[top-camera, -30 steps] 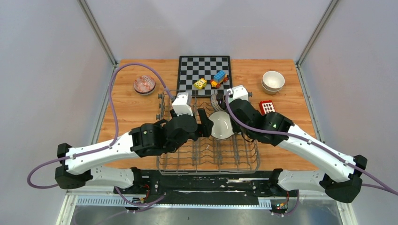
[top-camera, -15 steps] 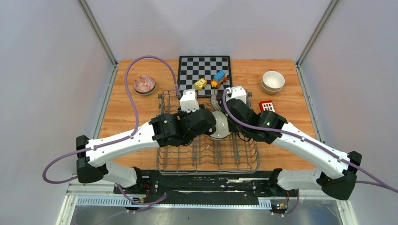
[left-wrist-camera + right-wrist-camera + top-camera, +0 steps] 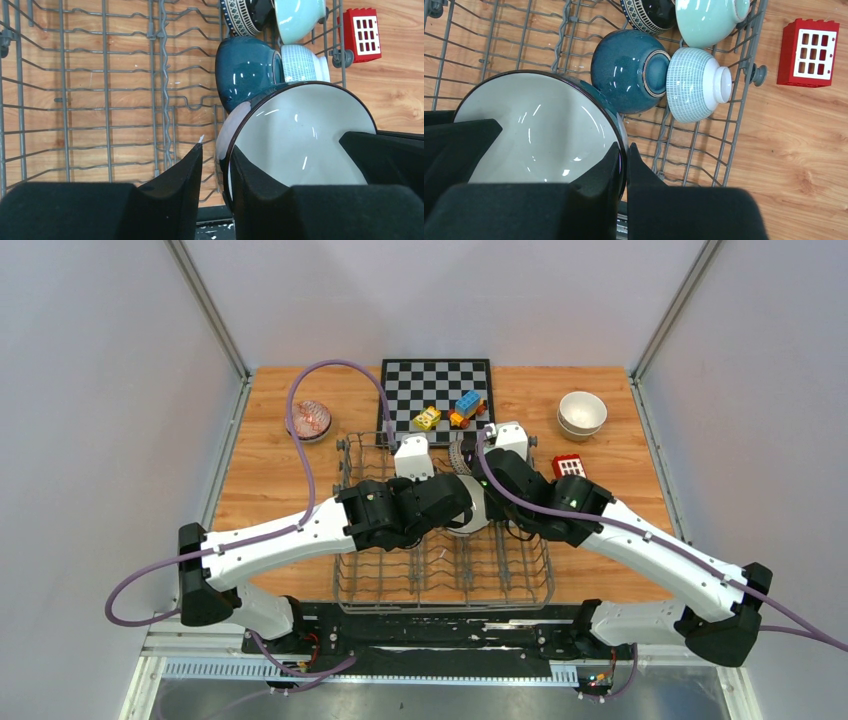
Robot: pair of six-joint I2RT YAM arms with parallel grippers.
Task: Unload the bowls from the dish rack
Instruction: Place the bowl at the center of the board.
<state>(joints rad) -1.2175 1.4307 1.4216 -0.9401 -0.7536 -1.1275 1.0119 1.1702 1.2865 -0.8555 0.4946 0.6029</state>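
Two grippers meet on one cream bowl (image 3: 539,135) with a dark rim, over the middle of the dish rack (image 3: 350,580). Its pale inside faces both wrist cameras. Cannot tell if it touches the tines.

Right gripper (image 3: 624,150): jaws pinched tight across the rim, one finger inside, one outside.

Left gripper (image 3: 216,156): jaws straddle the opposite side of the rim, with a sliver of daylight on the outer side. Not clamped.

Inside the rack, far right corner:
- dark teal bowl (image 3: 626,70) on its side, touching the blue-and-white bowl (image 3: 691,85) to its right
- pale mint bowl (image 3: 706,20) and dark patterned bowl (image 3: 649,12) against the far edge

Outside the rack:
- stacked cream bowls (image 3: 582,412) beyond the far right corner
- reddish patterned bowl (image 3: 307,420) beyond the far left corner
- red block (image 3: 807,52) just off the right side
- chessboard (image 3: 436,385) behind the far side, carrying toy blocks (image 3: 452,412)
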